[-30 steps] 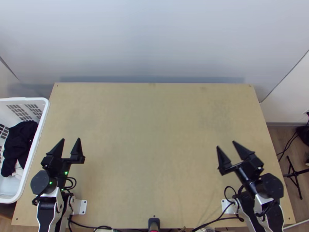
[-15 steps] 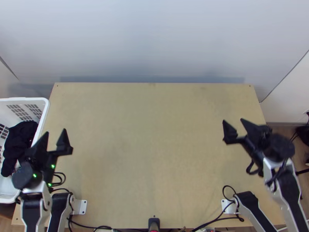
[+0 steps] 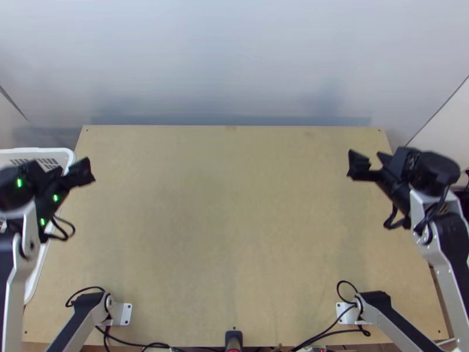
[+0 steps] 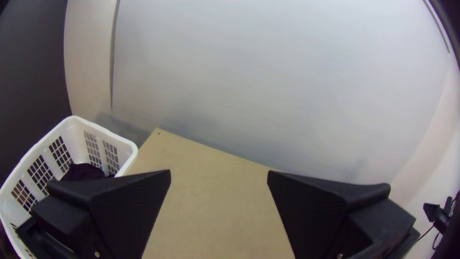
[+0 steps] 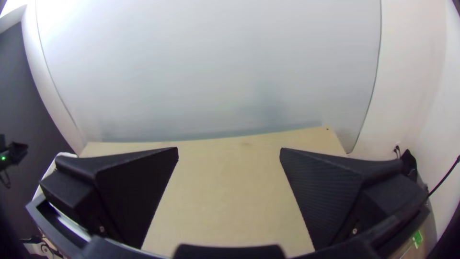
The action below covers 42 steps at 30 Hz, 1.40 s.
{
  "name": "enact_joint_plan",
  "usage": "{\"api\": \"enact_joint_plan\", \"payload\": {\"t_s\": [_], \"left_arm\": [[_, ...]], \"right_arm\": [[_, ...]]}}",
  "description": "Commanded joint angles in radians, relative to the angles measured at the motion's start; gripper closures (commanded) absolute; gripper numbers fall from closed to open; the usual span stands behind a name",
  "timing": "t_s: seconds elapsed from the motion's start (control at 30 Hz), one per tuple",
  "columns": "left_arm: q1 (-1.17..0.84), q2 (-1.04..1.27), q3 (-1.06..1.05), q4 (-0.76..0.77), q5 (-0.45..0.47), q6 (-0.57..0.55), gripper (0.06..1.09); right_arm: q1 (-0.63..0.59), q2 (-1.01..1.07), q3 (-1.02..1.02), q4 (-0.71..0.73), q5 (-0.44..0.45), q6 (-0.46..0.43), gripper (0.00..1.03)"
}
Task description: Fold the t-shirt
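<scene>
Over the table's left edge, beside the basket, the left gripper (image 3: 70, 170) hangs raised with nothing between its fingers. In the left wrist view the left gripper (image 4: 219, 175) stands open, its two black fingers wide apart. The right gripper (image 3: 370, 161) is held up over the right part of the table. Its fingers are wide apart too in the right wrist view, where the right gripper (image 5: 229, 151) holds nothing. Dark cloth (image 4: 85, 171) lies bunched in the white basket; whether it is a t-shirt I cannot tell.
The white plastic basket (image 4: 127, 146) stands at the left side of the wooden table (image 3: 234, 223). Behind the table rises a pale wall (image 3: 234, 58). Black cables (image 3: 140, 343) run along the near edge between the arm bases.
Both arms have risen. The left gripper has moved up the picture and left toward the basket; the right gripper has moved up the picture and somewhat right.
</scene>
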Motion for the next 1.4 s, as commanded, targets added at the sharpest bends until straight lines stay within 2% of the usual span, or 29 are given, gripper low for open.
{"api": "enact_joint_plan", "payload": {"t_s": [0.0,0.3,0.5,0.63,0.83,0.93,1.13,1.37], "left_arm": [[-0.003,0.227,0.197,-0.073,0.008,-0.056,0.11],[-0.078,0.4,0.253,-0.067,0.006,0.1,0.11],[-0.063,0.471,0.276,-0.041,-0.002,0.098,0.11],[-0.029,0.481,0.266,-0.039,-0.002,0.134,0.11],[0.167,0.567,0.349,-0.044,-0.003,0.232,0.11],[0.253,0.601,0.367,-0.019,-0.003,0.321,0.11],[0.408,0.69,0.361,0.019,-0.11,0.404,0.11],[0.592,0.871,0.411,0.019,-0.118,0.49,0.11]], "right_arm": [[-0.064,0.139,0.147,-0.011,0.012,-0.021,0.04],[-0.033,0.283,0.225,-0.074,0.011,-0.073,0.06],[0.067,0.29,0.216,-0.084,-0.006,-0.122,0.05],[0.125,0.296,0.217,-0.086,-0.009,-0.121,0.05],[0.212,0.316,0.224,-0.1,-0.009,-0.124,0.05],[0.234,0.328,0.234,-0.1,-0.009,-0.118,0.05],[0.248,0.339,0.194,-0.098,-0.009,-0.093,0.05],[0.251,0.331,0.148,-0.091,-0.009,-0.066,0.05]]}}
